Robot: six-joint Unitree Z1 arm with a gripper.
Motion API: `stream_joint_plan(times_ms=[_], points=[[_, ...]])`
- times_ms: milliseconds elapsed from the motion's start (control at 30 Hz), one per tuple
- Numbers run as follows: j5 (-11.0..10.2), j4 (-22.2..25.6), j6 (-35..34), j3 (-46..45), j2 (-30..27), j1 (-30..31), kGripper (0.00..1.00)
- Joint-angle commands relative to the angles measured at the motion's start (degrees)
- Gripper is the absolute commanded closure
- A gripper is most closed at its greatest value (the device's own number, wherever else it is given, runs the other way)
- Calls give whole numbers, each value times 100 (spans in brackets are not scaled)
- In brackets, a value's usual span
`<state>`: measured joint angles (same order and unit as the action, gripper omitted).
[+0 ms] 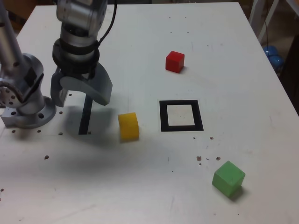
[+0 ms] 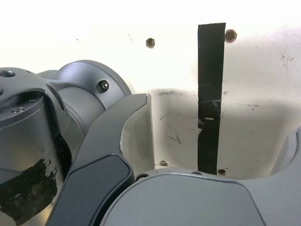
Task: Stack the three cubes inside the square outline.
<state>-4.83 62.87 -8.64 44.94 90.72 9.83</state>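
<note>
Hovering near arm base, jaws (image 1: 80,102) spread, seemingly empty; cubes scattered around square outline (image 1: 199,115), likely awaiting stacking.

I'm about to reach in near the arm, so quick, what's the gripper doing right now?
Gripper: open, jaws spread wide, holding nothing, above the table by the black strip.

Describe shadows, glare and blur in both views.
Exterior view: soft shadow beneath the claw, small shadows beside the red cube and green cube, pale glare on the near tabletop. Wrist view: tabletop washed out along one edge, broad shadows around the black strip; blur not obvious.
</note>
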Motion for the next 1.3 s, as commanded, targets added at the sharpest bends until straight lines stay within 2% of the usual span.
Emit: stream_joint_plan(times_ms=[0,533,800,1267], points=[[29,15,24,6,-2,-7,1],[146,10,88,114,138,-7,1],[134,20,435,398,281,-88,1],[-232,152,2083,1220,538,-1508,1]])
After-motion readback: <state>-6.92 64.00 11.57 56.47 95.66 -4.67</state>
